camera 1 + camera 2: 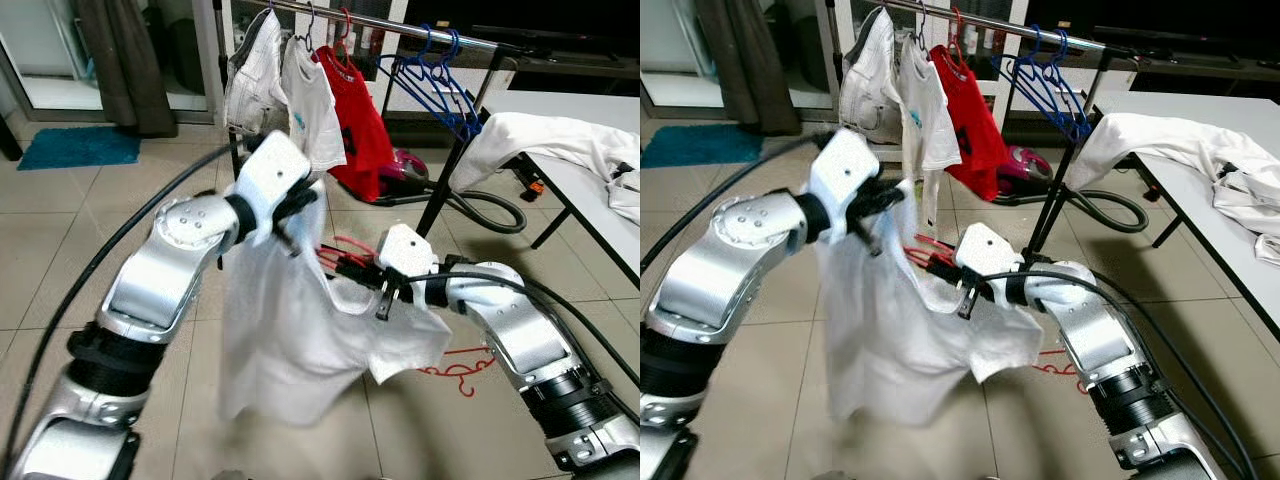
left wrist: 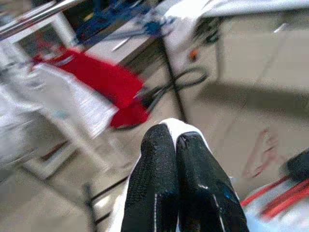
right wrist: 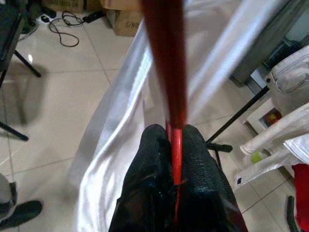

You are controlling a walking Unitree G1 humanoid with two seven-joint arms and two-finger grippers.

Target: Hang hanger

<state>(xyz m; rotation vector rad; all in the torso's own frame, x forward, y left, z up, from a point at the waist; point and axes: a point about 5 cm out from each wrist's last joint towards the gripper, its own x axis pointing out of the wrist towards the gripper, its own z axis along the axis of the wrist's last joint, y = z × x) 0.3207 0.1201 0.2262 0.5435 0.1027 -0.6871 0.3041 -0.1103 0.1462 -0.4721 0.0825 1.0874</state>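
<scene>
Your left pincer clamped on white shirt, near rack. Right pincer grips red hanger. Legible writing: "C/NO" on cardboard box.

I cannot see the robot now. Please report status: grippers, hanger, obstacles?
Left gripper shut on white cloth shirt. Right gripper shut on red plastic hanger, inside shirt. Metal clothes rail ahead, not reached.

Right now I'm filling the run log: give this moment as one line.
left hand: shut on white shirt | right hand: shut on red hanger | clothes rail: ahead, hanger not hung
</scene>
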